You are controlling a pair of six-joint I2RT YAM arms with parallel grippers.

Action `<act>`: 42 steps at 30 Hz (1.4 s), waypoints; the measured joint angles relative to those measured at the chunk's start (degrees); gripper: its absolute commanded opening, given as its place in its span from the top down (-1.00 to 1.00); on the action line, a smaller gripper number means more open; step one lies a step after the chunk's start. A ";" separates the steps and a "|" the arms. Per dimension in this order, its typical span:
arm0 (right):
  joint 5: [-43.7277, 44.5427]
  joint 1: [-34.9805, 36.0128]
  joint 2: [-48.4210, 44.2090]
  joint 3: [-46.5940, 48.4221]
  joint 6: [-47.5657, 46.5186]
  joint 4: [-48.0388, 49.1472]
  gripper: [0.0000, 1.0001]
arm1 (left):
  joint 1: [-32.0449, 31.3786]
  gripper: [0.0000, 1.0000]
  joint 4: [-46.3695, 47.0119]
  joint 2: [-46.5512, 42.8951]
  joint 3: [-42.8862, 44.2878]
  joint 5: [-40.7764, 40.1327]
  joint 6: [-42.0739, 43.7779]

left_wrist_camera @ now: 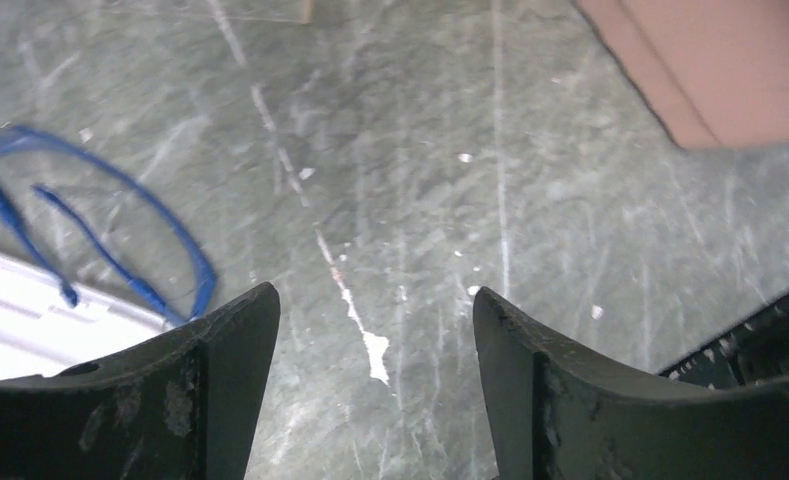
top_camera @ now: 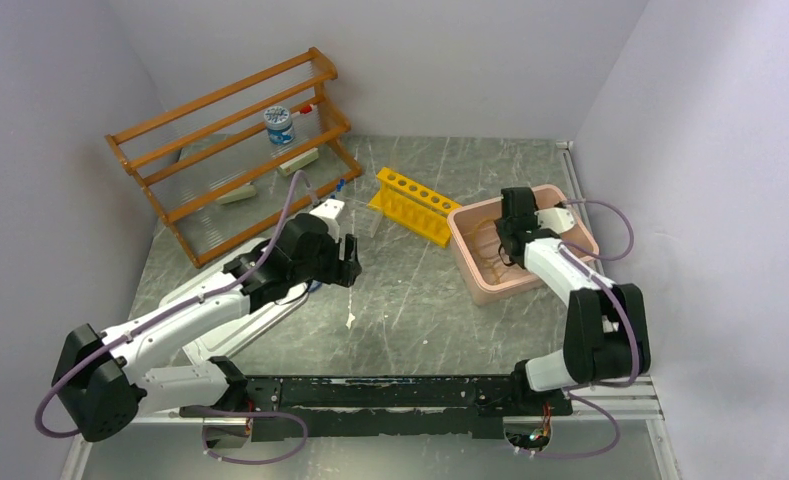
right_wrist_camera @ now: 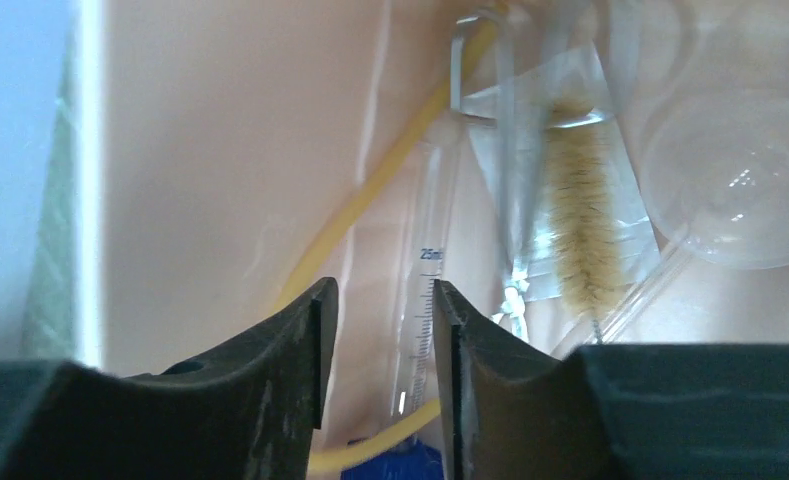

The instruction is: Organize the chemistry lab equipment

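1. Top view: the pink tub [top_camera: 462,250] stands on the table [top_camera: 410,310]. The right gripper [top_camera: 510,245] reaches down inside the tub. The left gripper [top_camera: 342,262] hovers over the table well to the left of the tub. A yellow tube rack [top_camera: 415,205] lies just beside the tub's far left corner.
2. Left wrist view: the left gripper [left_wrist_camera: 375,295] has its jaws spread wide with only bare table between them. A blue loop [left_wrist_camera: 195,262] lies on the table, on the side away from the tub's corner [left_wrist_camera: 730,70].
3. Right wrist view: the right gripper [right_wrist_camera: 385,290] is partly open over the tub's floor and is closed on nothing. Lying in the tub are a clear graduated cylinder [right_wrist_camera: 420,300] in line with the gap, a tan hose [right_wrist_camera: 390,170], a bagged brush [right_wrist_camera: 580,220] and a round clear dish [right_wrist_camera: 740,180].
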 measured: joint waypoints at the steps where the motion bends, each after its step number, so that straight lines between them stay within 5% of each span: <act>1: -0.20 -0.02 -1.44 -0.07 -0.35 -0.07 0.01 | 0.04 -0.62 -0.87 0.42 0.39 -1.66 -0.81; 6: -1.01 -0.02 -9.38 -0.11 -3.61 -1.57 -0.09 | 1.88 -0.77 -5.16 3.19 1.88 -7.69 -4.87; 14: -3.93 -0.02 -23.43 -0.09 -12.13 -5.09 -0.08 | 12.09 -0.57 -9.46 12.98 4.72 -9.60 -10.08; 24: -11.28 0.00 -27.34 -0.31 -18.12 -6.43 -0.07 | 16.24 -0.62 -9.07 24.26 9.44 -11.28 -12.85; 35: -16.50 0.00 -27.43 -1.97 -20.61 -5.55 -0.07 | 17.90 0.20 -5.20 34.27 10.75 -10.47 -14.49; 42: -18.62 0.00 -27.80 -2.95 -21.66 -5.57 -0.07 | 17.88 0.42 -3.93 34.34 10.84 -7.69 -14.21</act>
